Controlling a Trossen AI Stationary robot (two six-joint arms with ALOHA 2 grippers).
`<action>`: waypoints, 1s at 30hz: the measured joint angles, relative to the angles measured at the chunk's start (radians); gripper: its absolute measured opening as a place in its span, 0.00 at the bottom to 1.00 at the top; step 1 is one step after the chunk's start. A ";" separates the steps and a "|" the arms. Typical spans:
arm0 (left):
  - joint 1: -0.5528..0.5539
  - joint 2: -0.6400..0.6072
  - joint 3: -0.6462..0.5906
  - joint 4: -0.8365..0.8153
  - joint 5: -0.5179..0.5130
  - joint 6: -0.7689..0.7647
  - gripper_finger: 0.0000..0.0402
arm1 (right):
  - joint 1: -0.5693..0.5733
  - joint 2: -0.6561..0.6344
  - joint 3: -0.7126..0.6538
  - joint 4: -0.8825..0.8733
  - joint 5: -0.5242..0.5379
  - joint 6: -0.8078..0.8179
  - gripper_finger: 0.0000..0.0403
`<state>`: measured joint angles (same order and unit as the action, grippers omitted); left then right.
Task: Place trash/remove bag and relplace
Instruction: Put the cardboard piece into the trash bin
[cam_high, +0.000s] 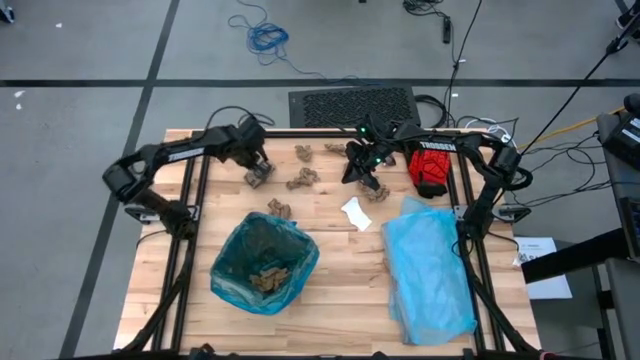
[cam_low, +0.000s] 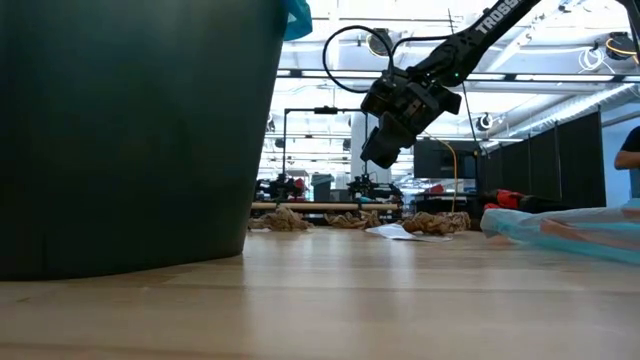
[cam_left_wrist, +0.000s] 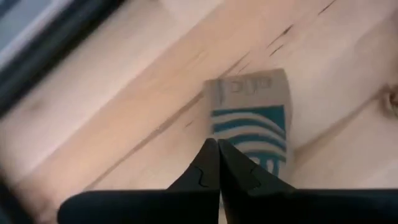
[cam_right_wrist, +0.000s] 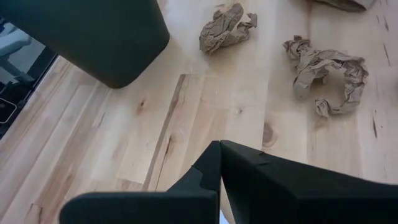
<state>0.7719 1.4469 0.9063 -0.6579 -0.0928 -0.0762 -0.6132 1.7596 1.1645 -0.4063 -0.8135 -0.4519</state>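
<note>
now left gripper (cam_left_wrist: 219, 163) closed above brown scrap (cam_left_wrist: 252, 118); right gripper (cam_right_wrist: 221, 163) closed

The left hand (cam_left_wrist: 219, 163) has its two dark fingers (cam_left_wrist: 199, 171) pressed together, tips meeting with no gap. Just beyond the tips lies a flat brown paper scrap (cam_left_wrist: 252, 121) printed with teal wavy bands, resting on the pale wooden bench (cam_left_wrist: 124, 106). Further off, a dark edge (cam_left_wrist: 37, 68) borders the wood.
</note>
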 joint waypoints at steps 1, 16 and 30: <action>0.000 -0.026 0.009 -0.001 -0.008 0.004 0.00 | 0.000 0.000 0.000 0.001 0.000 0.004 0.00; -0.103 -0.154 0.058 -0.037 0.228 -0.121 0.10 | 0.016 0.000 0.000 0.017 0.000 0.013 0.00; -0.314 0.063 0.053 -0.032 -0.134 -0.259 0.46 | 0.021 0.000 0.000 0.005 0.002 -0.029 0.00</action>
<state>0.4584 1.5104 0.9592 -0.6897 -0.2271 -0.3355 -0.5926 1.7592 1.1645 -0.4011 -0.8120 -0.4813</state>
